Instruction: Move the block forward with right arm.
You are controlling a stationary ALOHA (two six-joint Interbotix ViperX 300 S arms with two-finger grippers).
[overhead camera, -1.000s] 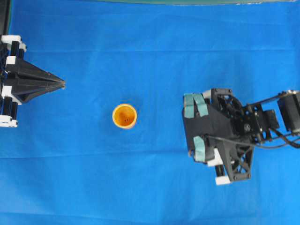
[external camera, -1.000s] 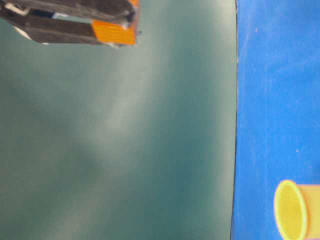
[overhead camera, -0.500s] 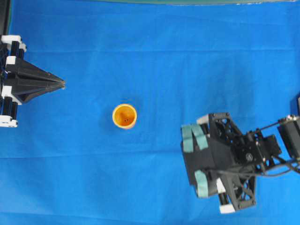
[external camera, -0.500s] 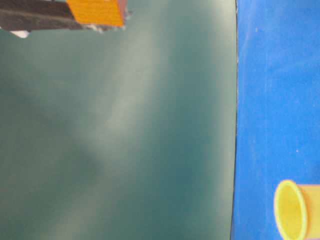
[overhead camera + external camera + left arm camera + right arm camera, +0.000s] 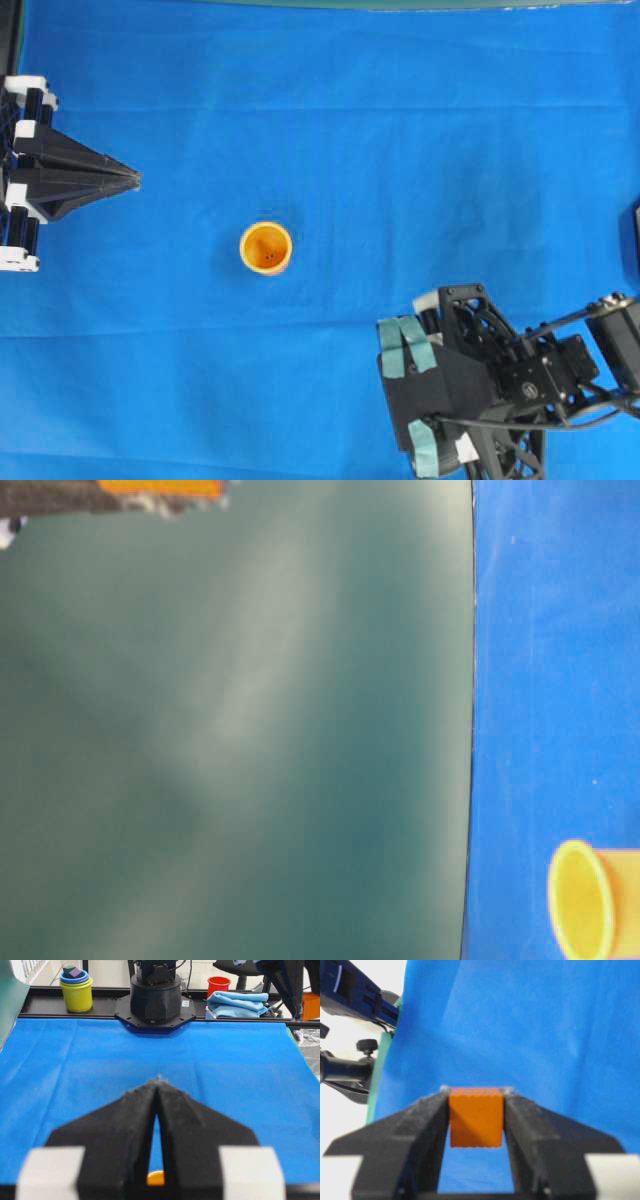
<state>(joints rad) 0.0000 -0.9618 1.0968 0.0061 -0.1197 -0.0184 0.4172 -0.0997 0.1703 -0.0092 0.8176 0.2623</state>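
The block (image 5: 475, 1117), a small orange cube, sits clamped between the two black fingers of my right gripper (image 5: 475, 1091), lifted off the blue cloth. Overhead, the right gripper (image 5: 412, 395) hovers at the lower right with its teal pads showing, and it hides the block. In the table-level view only an orange sliver of the block (image 5: 160, 485) shows at the top edge. It also shows at the right edge of the left wrist view as an orange patch (image 5: 311, 1006). My left gripper (image 5: 135, 178) rests shut at the far left, its tips (image 5: 159, 1080) together.
A round yellow-orange cup (image 5: 266, 247) stands upright mid-table on the blue cloth (image 5: 400, 120), well left of the right gripper; it also shows in the table-level view (image 5: 585, 898). Past the cloth's far edge are stacked cups (image 5: 76, 990), a red cup (image 5: 218, 984) and a blue towel (image 5: 237, 1002).
My right gripper has travelled toward the bottom edge of the overhead view with the block held in it. In the table-level view it has slid almost out of frame. The left arm and cup are unmoved.
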